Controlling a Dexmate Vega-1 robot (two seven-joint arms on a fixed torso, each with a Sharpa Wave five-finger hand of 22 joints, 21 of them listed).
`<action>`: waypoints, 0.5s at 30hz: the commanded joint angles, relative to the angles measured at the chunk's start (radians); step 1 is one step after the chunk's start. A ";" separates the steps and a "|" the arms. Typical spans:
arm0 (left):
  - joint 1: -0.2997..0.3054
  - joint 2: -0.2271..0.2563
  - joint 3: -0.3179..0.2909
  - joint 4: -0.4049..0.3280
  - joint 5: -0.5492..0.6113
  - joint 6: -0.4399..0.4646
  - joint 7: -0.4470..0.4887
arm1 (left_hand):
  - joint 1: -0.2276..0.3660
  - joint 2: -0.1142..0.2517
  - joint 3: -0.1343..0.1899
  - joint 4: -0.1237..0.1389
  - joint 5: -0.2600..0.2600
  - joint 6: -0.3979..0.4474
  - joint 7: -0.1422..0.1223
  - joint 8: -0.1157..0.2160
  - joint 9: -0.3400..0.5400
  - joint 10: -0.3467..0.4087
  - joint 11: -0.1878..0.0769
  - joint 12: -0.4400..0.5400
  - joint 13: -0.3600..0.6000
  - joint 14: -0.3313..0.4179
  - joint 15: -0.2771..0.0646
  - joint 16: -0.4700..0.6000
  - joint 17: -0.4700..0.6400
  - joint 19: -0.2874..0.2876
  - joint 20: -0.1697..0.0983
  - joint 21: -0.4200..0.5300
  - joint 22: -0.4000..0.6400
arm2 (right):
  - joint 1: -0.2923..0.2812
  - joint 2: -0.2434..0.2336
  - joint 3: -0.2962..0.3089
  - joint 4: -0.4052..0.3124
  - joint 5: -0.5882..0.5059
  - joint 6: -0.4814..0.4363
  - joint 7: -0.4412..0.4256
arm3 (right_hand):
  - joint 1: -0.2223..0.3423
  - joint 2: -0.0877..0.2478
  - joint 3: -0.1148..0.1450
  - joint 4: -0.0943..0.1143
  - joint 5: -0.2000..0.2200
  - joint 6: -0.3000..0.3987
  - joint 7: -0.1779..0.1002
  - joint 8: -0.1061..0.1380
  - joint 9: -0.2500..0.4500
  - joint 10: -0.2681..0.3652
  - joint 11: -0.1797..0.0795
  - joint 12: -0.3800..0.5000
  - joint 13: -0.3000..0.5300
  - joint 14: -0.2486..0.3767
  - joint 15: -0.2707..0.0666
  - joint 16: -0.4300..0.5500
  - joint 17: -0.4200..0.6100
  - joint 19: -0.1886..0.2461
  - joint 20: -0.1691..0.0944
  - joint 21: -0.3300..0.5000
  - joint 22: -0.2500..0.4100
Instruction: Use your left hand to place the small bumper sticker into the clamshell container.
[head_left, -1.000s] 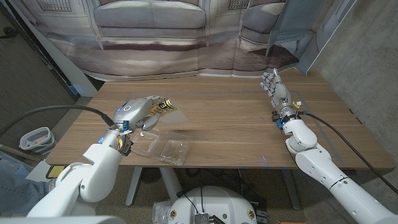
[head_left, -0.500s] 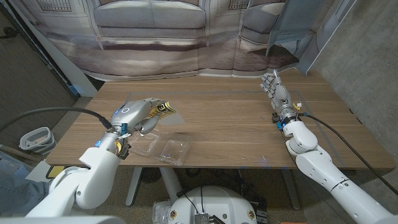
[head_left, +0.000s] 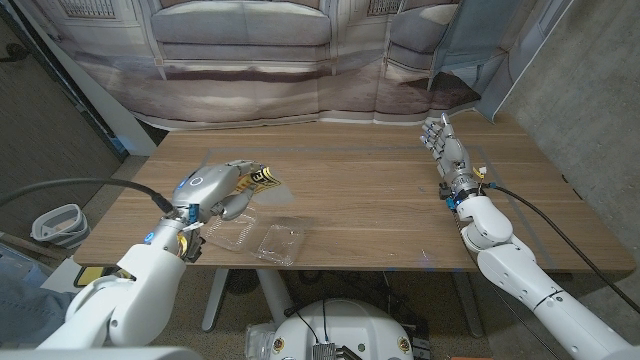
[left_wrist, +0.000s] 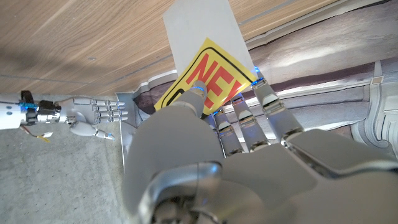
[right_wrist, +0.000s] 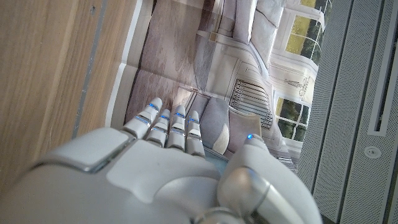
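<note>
Over the table's (head_left: 380, 200) near left part, we see the left hand (head_left: 215, 186) pinching the small yellow bumper sticker (head_left: 262, 177), lifted just beyond the open clear clamshell container (head_left: 262, 240), which lies near the front edge. At the far right, we find the right hand (head_left: 443, 147) standing on its edge, fingers (right_wrist: 163, 120) straight and close together, holding nothing.

Lab with printed living-room backdrop (head_left: 300, 50)
</note>
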 joint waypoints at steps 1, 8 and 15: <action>0.047 -0.087 -0.109 0.019 -0.097 -0.163 0.011 | 0.000 -0.011 0.005 0.002 -0.002 0.003 -0.006 0.003 0.002 0.010 -0.005 -0.003 0.005 0.002 -0.051 -0.003 0.002 -0.005 -0.001 -0.005 0.002 | -0.014 -0.011 0.004 -0.024 -0.010 -0.015 -0.013 | 0.006 0.003 0.001 -0.005 -0.003 0.007 0.000 0.001 0.003 0.009 -0.002 -0.001 0.006 0.011 0.002 -0.002 0.002 0.012 0.001 -0.002 0.004; 0.039 -0.127 -0.126 0.017 -0.090 -0.192 -0.033 | 0.000 -0.014 0.004 0.002 -0.003 0.003 -0.007 0.002 0.002 0.008 -0.007 -0.005 0.005 0.002 -0.053 -0.005 0.002 -0.008 0.000 -0.006 0.002 | -0.020 -0.012 0.006 -0.036 -0.015 -0.023 -0.026 | 0.006 0.003 0.001 -0.005 -0.003 0.007 0.000 0.001 0.003 0.009 -0.002 -0.001 0.006 0.011 0.002 -0.002 0.002 0.012 0.001 -0.002 0.004; 0.040 -0.151 -0.143 0.003 -0.072 -0.199 -0.070 | 0.002 -0.017 0.005 0.000 -0.003 0.002 -0.009 0.000 0.002 0.009 -0.007 -0.006 0.005 -0.001 -0.054 -0.007 0.002 -0.012 0.003 -0.009 0.002 | -0.009 -0.008 0.001 -0.027 -0.018 -0.028 -0.024 | 0.006 0.004 0.001 -0.005 -0.003 0.007 0.000 0.001 0.003 0.009 -0.003 -0.001 0.006 0.010 0.001 -0.002 0.002 0.012 0.002 -0.003 0.004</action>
